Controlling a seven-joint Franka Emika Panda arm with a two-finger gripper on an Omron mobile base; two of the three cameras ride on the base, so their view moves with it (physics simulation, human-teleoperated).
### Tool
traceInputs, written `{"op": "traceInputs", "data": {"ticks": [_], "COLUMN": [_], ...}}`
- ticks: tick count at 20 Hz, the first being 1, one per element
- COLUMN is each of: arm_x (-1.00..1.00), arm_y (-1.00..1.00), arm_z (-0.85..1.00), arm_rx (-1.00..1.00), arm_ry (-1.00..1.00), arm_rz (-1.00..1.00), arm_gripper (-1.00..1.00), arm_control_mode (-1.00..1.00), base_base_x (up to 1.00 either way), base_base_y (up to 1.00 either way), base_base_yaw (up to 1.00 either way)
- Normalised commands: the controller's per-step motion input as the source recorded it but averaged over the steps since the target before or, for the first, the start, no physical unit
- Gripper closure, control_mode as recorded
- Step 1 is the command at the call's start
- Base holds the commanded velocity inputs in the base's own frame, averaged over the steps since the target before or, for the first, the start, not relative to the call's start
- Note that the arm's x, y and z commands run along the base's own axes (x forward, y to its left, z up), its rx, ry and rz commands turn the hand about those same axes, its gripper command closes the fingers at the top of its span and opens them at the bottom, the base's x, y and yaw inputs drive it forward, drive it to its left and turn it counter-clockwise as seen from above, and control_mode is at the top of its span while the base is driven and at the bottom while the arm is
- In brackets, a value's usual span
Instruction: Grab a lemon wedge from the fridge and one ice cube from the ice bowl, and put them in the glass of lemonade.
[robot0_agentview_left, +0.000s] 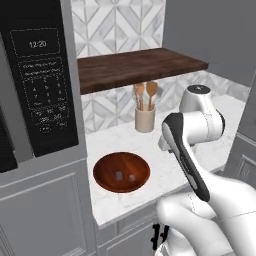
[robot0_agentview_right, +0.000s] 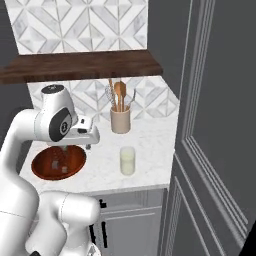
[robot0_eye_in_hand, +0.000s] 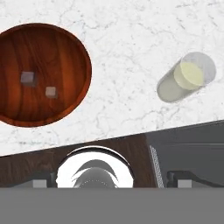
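the fridge (robot0_agentview_right: 220, 125) stands at the right of the marble surface (robot0_agentview_right: 150, 145). on it the ice bowl (robot0_eye_in_hand: 39, 74) holds two pieces, one ice cube (robot0_eye_in_hand: 51, 92) near its middle. the glass of lemonade (robot0_eye_in_hand: 186, 78) stands well apart. the end effector is open.

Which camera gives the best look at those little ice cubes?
The hand view: it looks straight down into the ice bowl, showing two ice cubes apart. The left base view shows both smaller; in the right base view they are clear of the arm.
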Motion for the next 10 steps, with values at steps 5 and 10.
{"op": "traceInputs", "data": {"ticks": [5, 10], "arm_x": [0.0, 0.0], "arm_y": [0.0, 0.0], "arm_z": [0.0, -0.08], "arm_rx": [0.0, 0.0], "arm_ry": [0.0, 0.01], "arm_rz": [0.0, 0.03], "arm_gripper": [-1.0, -1.0], "arm_control_mode": [1.0, -1.0], "base_base_x": [0.43, 0.0], "base_base_y": [-0.18, -0.07], "base_base_yaw": [0.51, 0.28]}}
